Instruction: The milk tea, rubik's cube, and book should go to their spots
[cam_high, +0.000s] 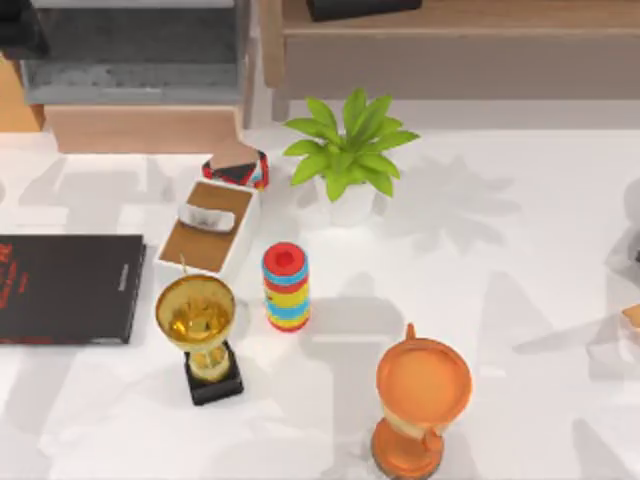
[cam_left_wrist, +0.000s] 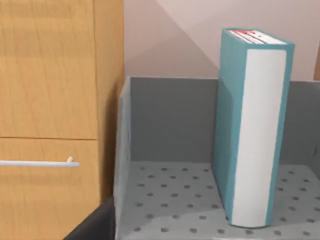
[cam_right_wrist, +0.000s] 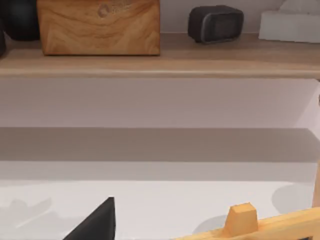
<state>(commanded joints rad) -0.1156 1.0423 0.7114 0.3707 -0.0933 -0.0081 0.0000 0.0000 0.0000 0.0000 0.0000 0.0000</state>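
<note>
The book (cam_left_wrist: 252, 135), thick with a light-blue cover and white page edges, stands upright in a grey perforated bin (cam_left_wrist: 170, 120). Nothing is touching it. A dark edge of my left gripper (cam_left_wrist: 95, 225) shows just outside the bin's near left corner, short of the book. A dark edge of my right gripper (cam_right_wrist: 100, 220) hangs over the white table, facing a wall shelf (cam_right_wrist: 160, 62). The milk tea and the rubik's cube are out of view.
On the table are a flat black book (cam_high: 68, 288), a wooden tray (cam_high: 205, 240), a gold trophy (cam_high: 198, 330), a stack of coloured rings (cam_high: 286, 287), a potted plant (cam_high: 347, 160) and an orange trophy (cam_high: 420, 400). A wooden cabinet (cam_left_wrist: 50, 100) flanks the bin.
</note>
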